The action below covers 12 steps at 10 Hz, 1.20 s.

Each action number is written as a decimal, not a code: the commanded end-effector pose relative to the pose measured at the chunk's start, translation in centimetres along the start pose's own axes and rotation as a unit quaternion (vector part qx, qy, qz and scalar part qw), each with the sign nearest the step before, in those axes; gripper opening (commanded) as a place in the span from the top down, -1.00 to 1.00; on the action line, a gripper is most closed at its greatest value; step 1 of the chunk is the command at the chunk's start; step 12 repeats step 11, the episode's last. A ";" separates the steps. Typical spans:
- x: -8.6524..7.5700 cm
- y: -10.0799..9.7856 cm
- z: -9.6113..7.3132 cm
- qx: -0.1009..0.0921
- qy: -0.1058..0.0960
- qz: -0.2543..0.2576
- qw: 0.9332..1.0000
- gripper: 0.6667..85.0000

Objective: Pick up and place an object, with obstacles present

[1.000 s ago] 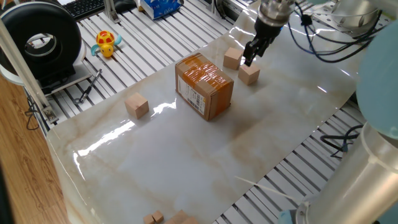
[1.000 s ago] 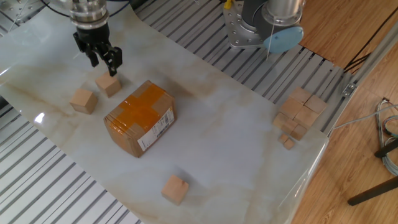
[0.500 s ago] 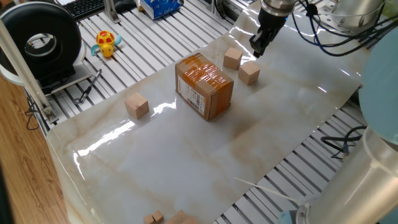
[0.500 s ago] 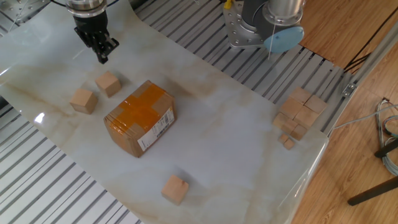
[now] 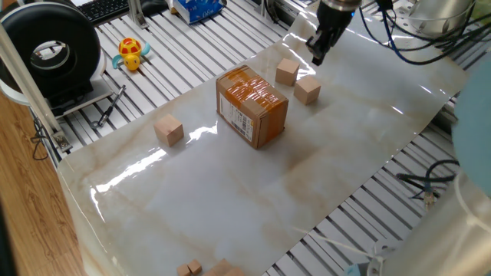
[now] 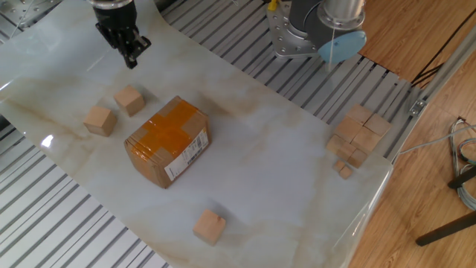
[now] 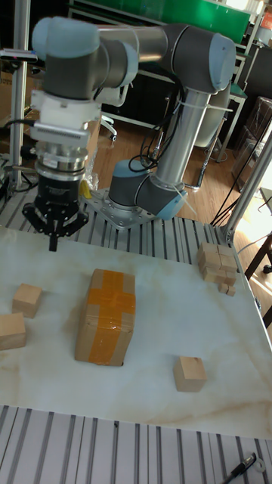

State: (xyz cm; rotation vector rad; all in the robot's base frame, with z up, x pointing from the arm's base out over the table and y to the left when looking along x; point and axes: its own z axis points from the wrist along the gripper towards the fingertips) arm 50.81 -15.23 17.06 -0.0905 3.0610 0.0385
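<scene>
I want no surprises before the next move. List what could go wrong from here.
1. The tool looks shut and holds nothing; coming down on a cube like that would likely knock it away rather than grasp it.
2. The two cubes lie close together, so an open finger may nudge the neighbour.
3. The cardboard box stands between them and the cube pile; a low carry could clip it.

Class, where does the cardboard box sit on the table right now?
In the tall fixed view the box sits mid-table, with two cubes to its left and one cube at its lower right.
</scene>
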 end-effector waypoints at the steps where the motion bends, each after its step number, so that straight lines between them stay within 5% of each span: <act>1: -0.5 1.4 -2.4 0.015 -0.011 -0.004 1.000 0.98; 3: -1.0 -0.3 -0.2 0.019 -0.027 -0.038 0.999 0.98; 4: -1.7 2.0 0.8 0.008 -0.033 -0.027 0.999 0.98; 6: -2.9 8.0 0.1 0.034 -0.020 0.017 0.999 0.98; 7: -3.0 8.7 -0.3 0.037 -0.017 0.016 0.999 0.98; 12: -2.7 7.7 -1.0 0.032 -0.010 0.003 0.999 0.98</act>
